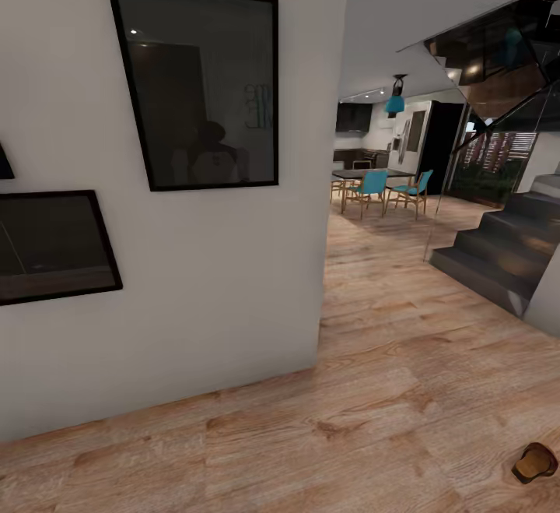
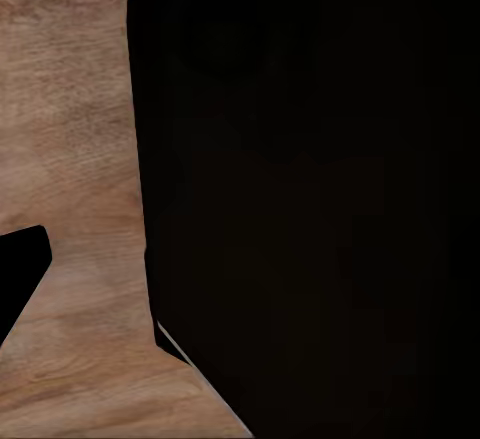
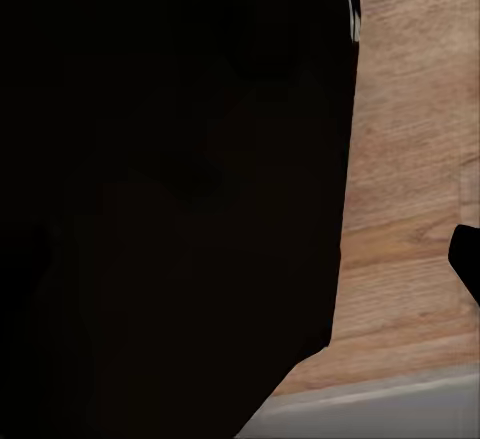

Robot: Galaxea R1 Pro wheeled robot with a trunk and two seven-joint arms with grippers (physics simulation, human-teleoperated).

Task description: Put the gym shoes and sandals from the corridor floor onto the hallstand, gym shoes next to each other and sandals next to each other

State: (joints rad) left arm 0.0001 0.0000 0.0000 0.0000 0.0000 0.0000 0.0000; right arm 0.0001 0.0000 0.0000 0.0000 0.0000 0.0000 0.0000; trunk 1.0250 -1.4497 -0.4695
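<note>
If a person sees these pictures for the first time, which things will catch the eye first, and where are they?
The large black-framed picture on the white wall at the head view's left stands out first, with a second dark frame lower left. Beyond the wall's corner, the wood-plank corridor floor runs toward turquoise chairs at a dining table, with a dark staircase at right. A brown sandal lies on the floor at the bottom right corner.

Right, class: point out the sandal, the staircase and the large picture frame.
sandal (image 1: 535, 462), head view, on its tan footbed.
staircase (image 1: 498, 252), head view, on a dark lower step.
large picture frame (image 1: 198, 85), head view, on the middle of its dark glass.
</note>
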